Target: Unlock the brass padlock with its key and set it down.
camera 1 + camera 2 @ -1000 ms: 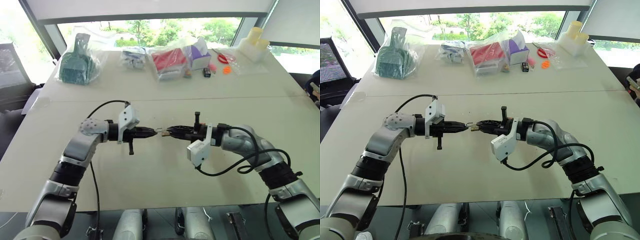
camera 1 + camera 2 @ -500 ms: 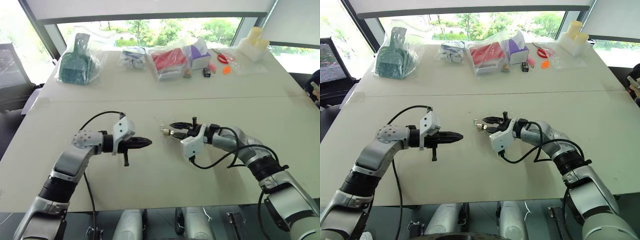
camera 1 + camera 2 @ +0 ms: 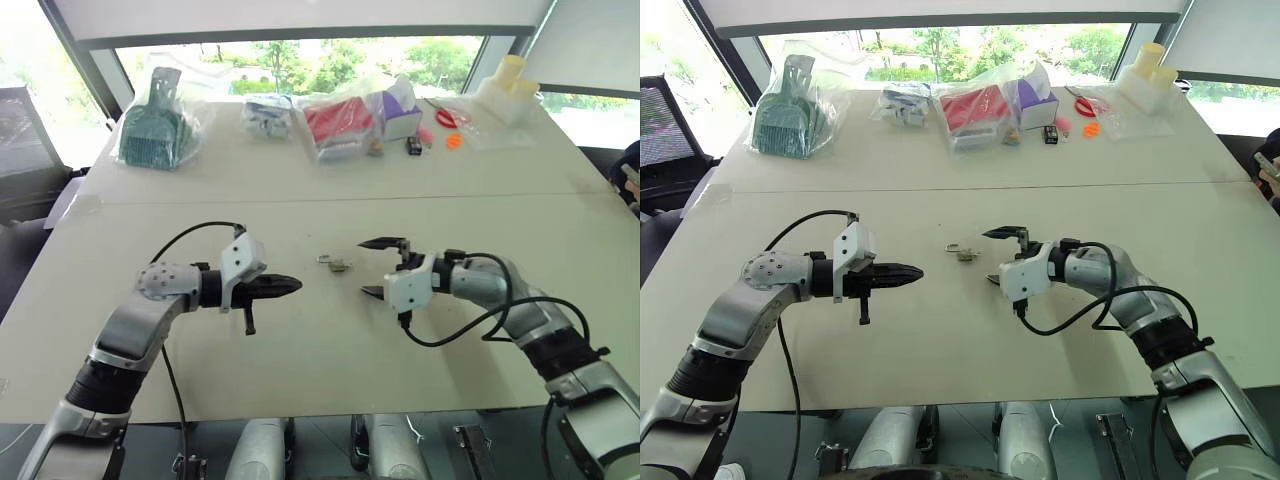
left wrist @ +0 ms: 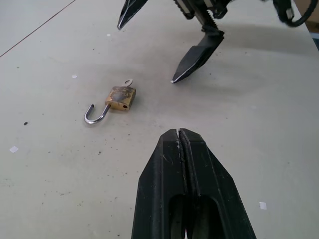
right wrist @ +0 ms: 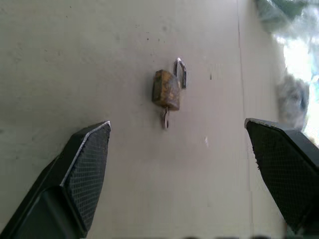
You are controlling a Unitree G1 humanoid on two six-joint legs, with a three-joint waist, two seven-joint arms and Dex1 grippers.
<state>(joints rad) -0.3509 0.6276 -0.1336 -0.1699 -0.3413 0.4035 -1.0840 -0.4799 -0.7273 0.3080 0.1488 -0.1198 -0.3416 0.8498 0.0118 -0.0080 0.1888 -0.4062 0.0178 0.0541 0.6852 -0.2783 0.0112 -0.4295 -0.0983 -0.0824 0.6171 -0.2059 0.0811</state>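
Note:
The brass padlock [image 3: 335,264] lies flat on the pale table [image 3: 300,350], between my two grippers and touched by neither. Its silvery shackle [image 4: 93,116] stands swung open. The key [image 4: 128,82] sticks out of the padlock's bottom end, and shows again as the key [image 5: 165,119] in the right wrist view. My left gripper [image 3: 298,285] is shut and empty, pointing at the padlock from a short way to its left. My right gripper [image 3: 362,267] stands wide open just right of the padlock, with nothing between its fingers.
Along the table's far edge lie bagged goods: a green scoop [image 3: 155,120], a red pack [image 3: 335,120], a purple box [image 3: 398,105], and pale containers [image 3: 505,85] at the far right. A seam [image 3: 330,198] crosses the table beyond the grippers.
The right gripper has opened, let go of the padlock and drawn off to the right; the padlock now lies on the table. The left gripper, shut, pulled back from it.

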